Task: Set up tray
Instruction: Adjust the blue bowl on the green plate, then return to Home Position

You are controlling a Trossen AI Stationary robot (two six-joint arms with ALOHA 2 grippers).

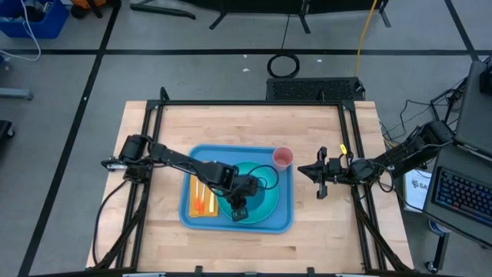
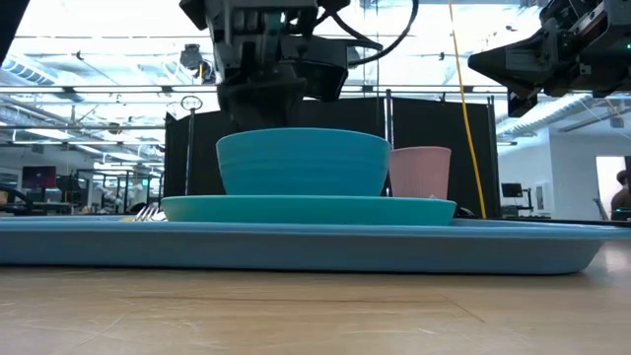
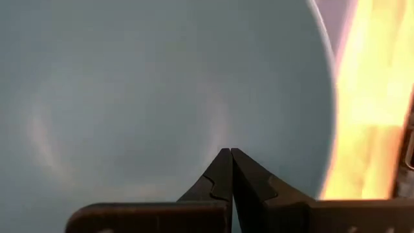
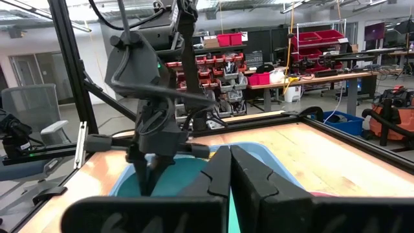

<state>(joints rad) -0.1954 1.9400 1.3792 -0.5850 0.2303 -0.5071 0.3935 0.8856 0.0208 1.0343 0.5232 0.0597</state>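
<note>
Centrally on the wooden surface [image 1: 323,231] lies the tray [image 1: 283,223], light blue with a raised rim, its long sides running left to right in the high view. On the tray's right part rests a round turquoise plate [image 2: 414,208], and on the plate stands a turquoise bowl [image 2: 302,163], clearly upright in the low view. A pink cup [image 1: 282,157] stands upright at the tray's far right corner, just beside the plate; in the low view it appears right of the bowl. On the tray's left part lies something orange and yellow [image 1: 202,200], too blurred to name, though what look like fork tines show at the left edge of the plate in the low view.

The left gripper [image 1: 239,209] hangs over the bowl, pointing down into it; its wrist view is filled by the bowl's pale inside, and its fingers [image 3: 220,175] are pressed together with nothing between them.

The right gripper [image 1: 322,175] hovers off the tray to its right, above bare wood and near the cup, raised well above the surface. Its fingers [image 4: 249,178] are likewise closed against each other, empty, pointing toward the tray and the left arm.
</note>
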